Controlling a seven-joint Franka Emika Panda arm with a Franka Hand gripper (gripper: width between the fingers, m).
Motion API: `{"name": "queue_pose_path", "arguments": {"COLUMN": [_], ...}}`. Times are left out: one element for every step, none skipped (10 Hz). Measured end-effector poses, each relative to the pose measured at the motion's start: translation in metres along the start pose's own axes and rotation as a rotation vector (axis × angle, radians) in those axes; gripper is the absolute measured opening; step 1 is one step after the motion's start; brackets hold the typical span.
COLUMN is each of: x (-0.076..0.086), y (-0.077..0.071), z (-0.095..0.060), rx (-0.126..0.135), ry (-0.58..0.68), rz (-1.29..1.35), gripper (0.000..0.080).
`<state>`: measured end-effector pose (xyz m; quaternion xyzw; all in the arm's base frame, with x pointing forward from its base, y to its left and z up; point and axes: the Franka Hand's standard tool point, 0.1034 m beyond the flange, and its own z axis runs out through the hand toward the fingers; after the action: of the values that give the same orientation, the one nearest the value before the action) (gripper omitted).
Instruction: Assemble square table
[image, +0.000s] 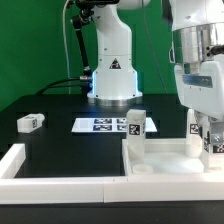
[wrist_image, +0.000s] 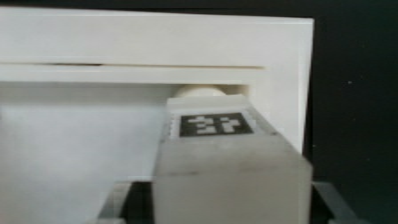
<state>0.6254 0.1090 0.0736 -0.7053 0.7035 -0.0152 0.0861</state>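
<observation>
The white square tabletop (image: 165, 158) lies with its raised rim up at the exterior view's right. One white leg (image: 135, 128) stands upright at its far-left corner. My gripper (image: 205, 140) is over the tabletop's right side, shut on another white tagged leg (image: 196, 127). In the wrist view my gripper (wrist_image: 228, 200) holds this leg (wrist_image: 222, 165) between dark fingers (wrist_image: 135, 202). The leg's rounded end sits against the tabletop's rim (wrist_image: 125, 75). A third leg (image: 30, 122) lies loose on the black table at the left.
The marker board (image: 100, 125) lies flat in the middle, before the robot base (image: 113, 80). Long low white wall bars run along the front (image: 70, 186) and the left (image: 12, 158).
</observation>
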Motion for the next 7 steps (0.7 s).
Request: {"name": "queue_pose_path", "arguments": {"x": [0.0, 0.0, -0.002, -0.011, -0.015, -0.013, -0.013], "y": [0.0, 0.0, 0.0, -0.004, -0.009, -0.008, -0.008], "z": [0.0, 0.001, 0.0, -0.003, -0.004, -0.003, -0.003], "rx": [0.0, -0.001, -0.011, -0.05, -0.051, -0.055, -0.058], "ry": [0.0, 0.001, 0.008, 0.045, 0.052, 0.051, 0.049], "rz": [0.007, -0.009, -0.087, -0.302, -0.464, -0.509, -0.595], "gripper": [0.0291, 0.0291, 0.0457, 0.0596, 0.0596, 0.0637, 0.0647]}}
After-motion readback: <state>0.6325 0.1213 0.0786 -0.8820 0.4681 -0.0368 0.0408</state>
